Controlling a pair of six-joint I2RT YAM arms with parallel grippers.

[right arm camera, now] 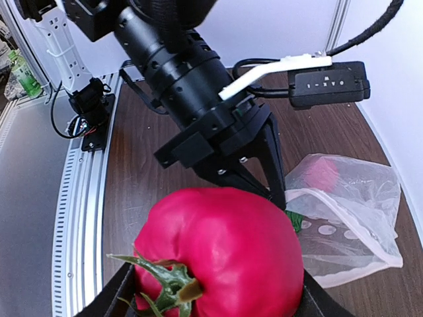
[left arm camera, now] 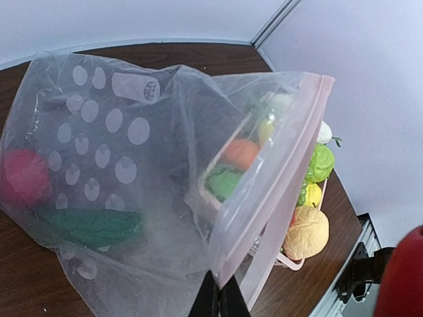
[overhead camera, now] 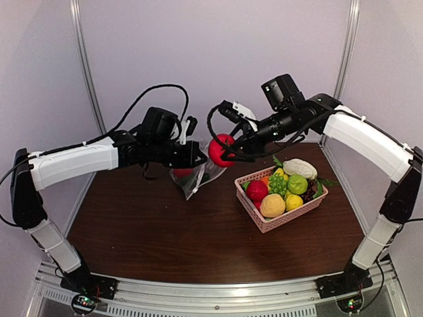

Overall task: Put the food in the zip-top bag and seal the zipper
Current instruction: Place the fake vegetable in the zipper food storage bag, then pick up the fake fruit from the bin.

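Both sets of jaws are engaged: the left gripper [left arm camera: 220, 298] is pinched tight on the rim of the zip-top bag [left arm camera: 132, 198], holding its mouth agape over the table [overhead camera: 165, 244]. The right gripper [overhead camera: 228, 150], part-spread, clasps a red tomato [right arm camera: 218, 251] just beside that mouth. More food [overhead camera: 272, 206] fills the pink basket [overhead camera: 301, 215] at right.

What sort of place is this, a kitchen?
Likely a robot test booth, not a kitchen: bare white panel walls, a left arm and a right arm bolted at the brown table, and toy food in a pink basket.
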